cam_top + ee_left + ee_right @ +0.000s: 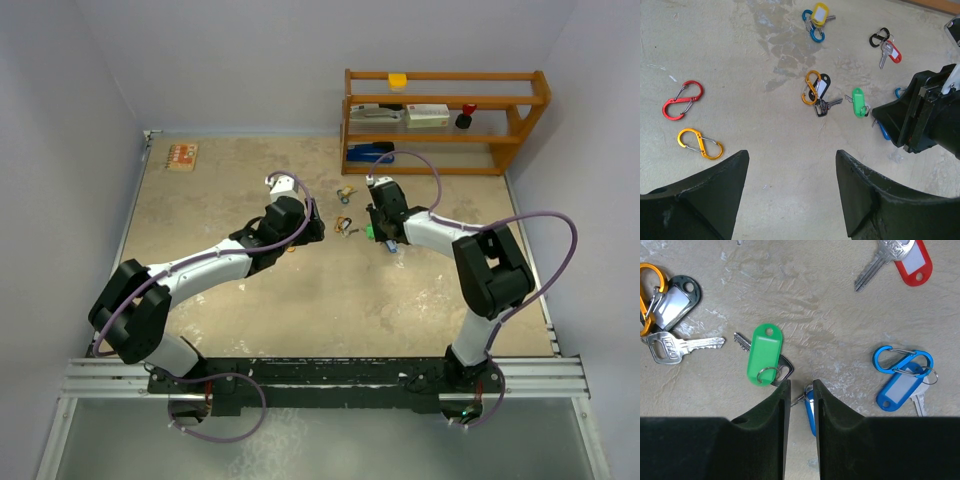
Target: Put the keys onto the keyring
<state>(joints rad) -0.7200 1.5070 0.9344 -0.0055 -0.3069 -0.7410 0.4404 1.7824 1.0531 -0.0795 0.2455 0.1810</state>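
Observation:
Several keys with coloured tags lie on the table. A green-tagged key (765, 354) lies just left of my right gripper (801, 382). Its jaws stand a narrow gap apart, low over a blue-tagged key (810, 410) that shows through the gap, partly hidden by the right finger. A second blue-tagged key hangs on a blue carabiner (902, 361). A red-tagged key (912, 262) lies further off. A black-tagged key hangs on an orange carabiner (812, 87). My left gripper (792, 155) is partly open and empty above bare table, with loose red (682, 100) and orange (700, 143) carabiners to its left.
A yellow tag on a blue carabiner (819, 14) lies at the far side. A wooden shelf (445, 120) with small items stands at the back right. A small orange card (182, 156) lies at the back left. Walls close in on three sides.

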